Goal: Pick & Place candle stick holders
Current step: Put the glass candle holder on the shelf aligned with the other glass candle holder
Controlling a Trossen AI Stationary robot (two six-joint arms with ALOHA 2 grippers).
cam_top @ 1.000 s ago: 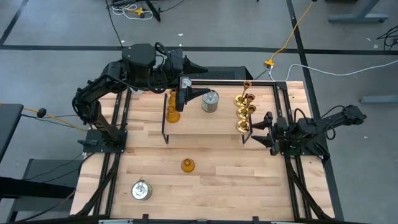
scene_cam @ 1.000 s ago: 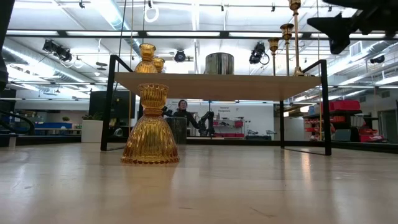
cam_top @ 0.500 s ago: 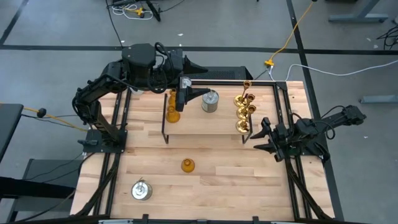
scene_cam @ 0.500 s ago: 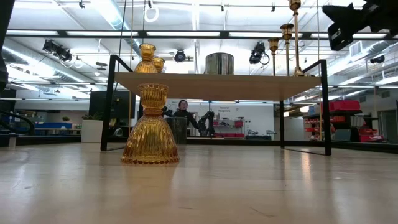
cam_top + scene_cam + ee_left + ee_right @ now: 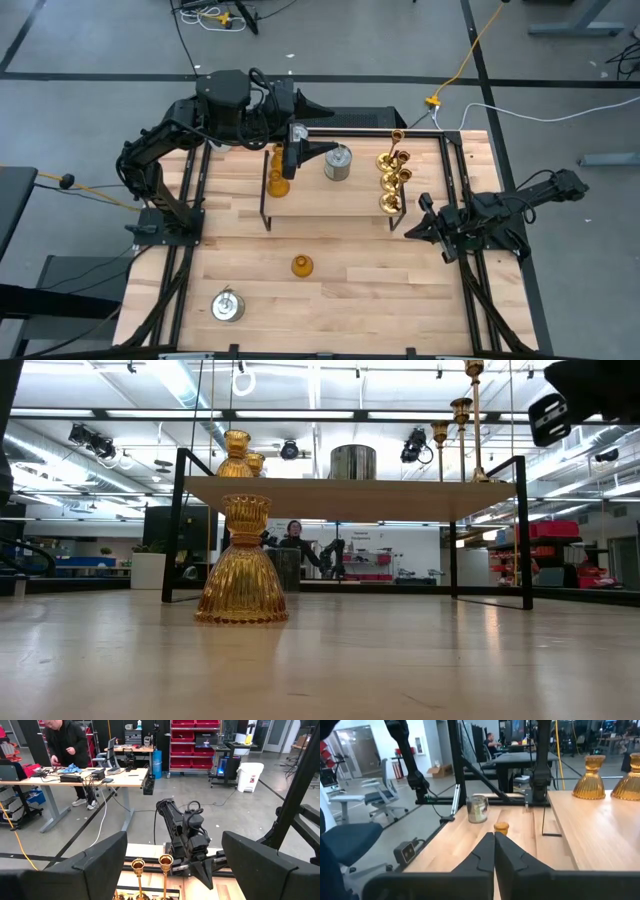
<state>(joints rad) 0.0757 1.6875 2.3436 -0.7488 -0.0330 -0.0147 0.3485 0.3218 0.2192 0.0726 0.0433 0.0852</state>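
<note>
We see the right gripper (image 5: 413,232) beside the right end of the wooden rack (image 5: 330,195), above the table (image 5: 350,290); its fingers (image 5: 487,852) are pressed together and hold nothing. The left gripper (image 5: 310,150) hovers over the rack with its fingers spread wide and empty. On the rack stand two amber holders (image 5: 278,175), a silver can-shaped holder (image 5: 338,162) and a row of gold brass holders (image 5: 392,178). One more amber holder (image 5: 301,265) stands on the table in front of the rack, and another silver holder (image 5: 227,306) is near the front left corner.
</note>
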